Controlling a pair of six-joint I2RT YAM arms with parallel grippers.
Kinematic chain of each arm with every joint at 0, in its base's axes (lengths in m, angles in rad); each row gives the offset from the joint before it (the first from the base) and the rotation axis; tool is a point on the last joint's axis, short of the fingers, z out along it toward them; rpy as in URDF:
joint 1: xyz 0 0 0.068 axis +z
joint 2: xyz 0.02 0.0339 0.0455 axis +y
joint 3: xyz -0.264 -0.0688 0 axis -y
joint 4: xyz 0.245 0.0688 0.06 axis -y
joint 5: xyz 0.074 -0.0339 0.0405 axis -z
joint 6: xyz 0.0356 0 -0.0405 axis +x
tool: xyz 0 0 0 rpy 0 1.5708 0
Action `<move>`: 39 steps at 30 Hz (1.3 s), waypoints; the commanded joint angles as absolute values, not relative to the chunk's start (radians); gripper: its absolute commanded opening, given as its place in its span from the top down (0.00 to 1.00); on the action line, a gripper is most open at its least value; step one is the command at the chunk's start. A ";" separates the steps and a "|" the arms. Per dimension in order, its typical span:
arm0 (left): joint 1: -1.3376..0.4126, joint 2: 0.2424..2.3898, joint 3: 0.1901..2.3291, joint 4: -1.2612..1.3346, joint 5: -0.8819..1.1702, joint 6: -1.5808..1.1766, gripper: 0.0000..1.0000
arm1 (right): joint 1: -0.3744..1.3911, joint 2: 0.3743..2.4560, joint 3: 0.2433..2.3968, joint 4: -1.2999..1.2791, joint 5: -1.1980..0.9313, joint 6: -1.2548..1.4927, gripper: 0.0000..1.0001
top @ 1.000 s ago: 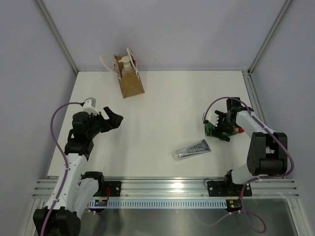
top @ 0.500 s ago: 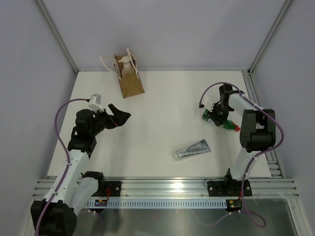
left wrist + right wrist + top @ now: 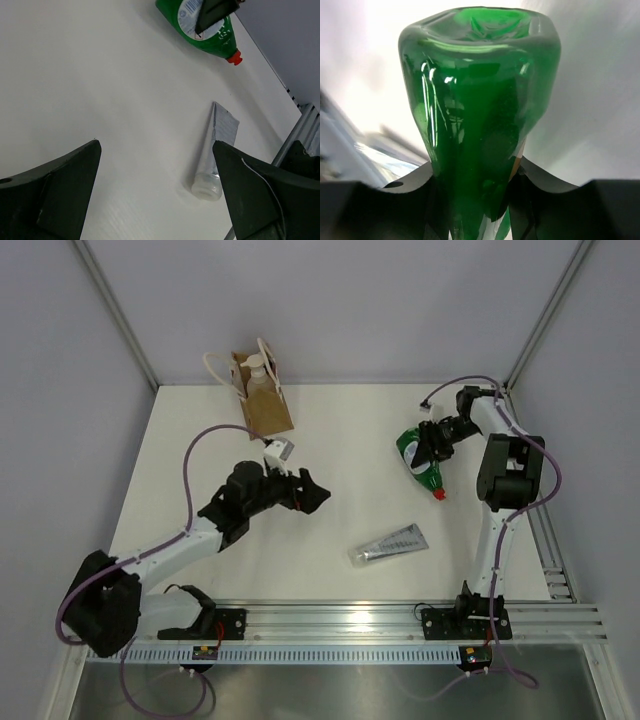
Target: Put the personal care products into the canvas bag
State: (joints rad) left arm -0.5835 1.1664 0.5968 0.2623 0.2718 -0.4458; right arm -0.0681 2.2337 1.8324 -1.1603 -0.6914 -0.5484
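The tan canvas bag (image 3: pixel 266 406) stands at the far left of the table with a beige pump bottle (image 3: pixel 258 370) inside it. My right gripper (image 3: pixel 432 444) (image 3: pixel 475 200) is shut on the green red-capped squeeze bottle (image 3: pixel 418 458) (image 3: pixel 480 95) (image 3: pixel 202 27), whose cap points toward the near edge. A silver-grey flat tube (image 3: pixel 390 544) (image 3: pixel 216 145) lies on the table in front of the arms. My left gripper (image 3: pixel 316 496) (image 3: pixel 156 165) hangs open over the middle of the table, left of the tube, with nothing between its fingers.
The white table (image 3: pixel 340 440) is walled by grey panels with aluminium posts at the back corners. A metal rail (image 3: pixel 340 620) runs along the near edge. The bag's white loop handles (image 3: pixel 215 362) stick out to its sides.
The right gripper closed on the green bottle and carried it toward the back and left. The left arm swung out from the left side to the table's middle, still open.
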 commanded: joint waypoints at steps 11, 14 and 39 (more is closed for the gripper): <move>-0.815 1.499 0.802 0.712 0.161 0.423 0.01 | -0.040 2.220 1.700 -0.954 -1.299 0.418 1.00; -0.815 1.560 0.856 0.693 0.199 0.459 0.01 | -0.008 2.165 1.610 -0.882 -1.339 0.565 1.00; -0.859 1.615 0.925 0.633 0.253 0.543 0.01 | 0.107 2.005 1.362 -0.170 -1.440 1.289 1.00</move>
